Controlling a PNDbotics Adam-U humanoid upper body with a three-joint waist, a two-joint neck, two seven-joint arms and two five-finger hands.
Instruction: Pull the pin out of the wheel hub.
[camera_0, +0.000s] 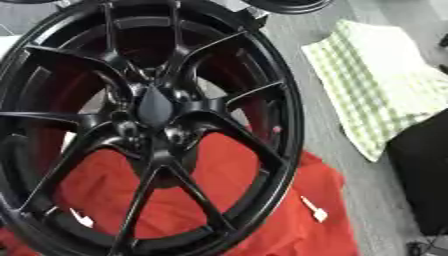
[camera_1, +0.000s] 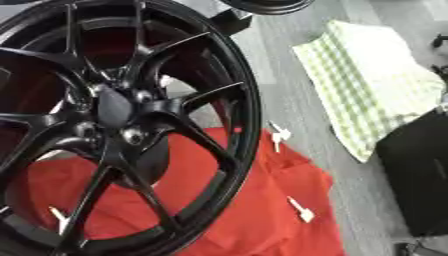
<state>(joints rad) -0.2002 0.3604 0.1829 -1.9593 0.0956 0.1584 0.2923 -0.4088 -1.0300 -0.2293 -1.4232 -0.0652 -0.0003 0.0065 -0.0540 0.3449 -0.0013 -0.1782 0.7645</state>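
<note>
A white pin (camera_1: 302, 210) lies on the red cloth (camera_1: 262, 210) at the near right, clear of the black wheel hub (camera_0: 153, 112), which stands tilted over that cloth. Another white pin (camera_1: 279, 135) lies by the rim. Farther right, a checked green cloth (camera_0: 385, 85) lies on the grey floor (camera_0: 306, 105). No robot hand shows, so its state can't be told

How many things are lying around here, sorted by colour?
Black: 3, the big wheel, part of another rim at the top edge, a dark block at right.
Red: 1, the cloth.
Green-checked: 1, a cloth.
White: 4 small pieces.
Total: 9
</note>
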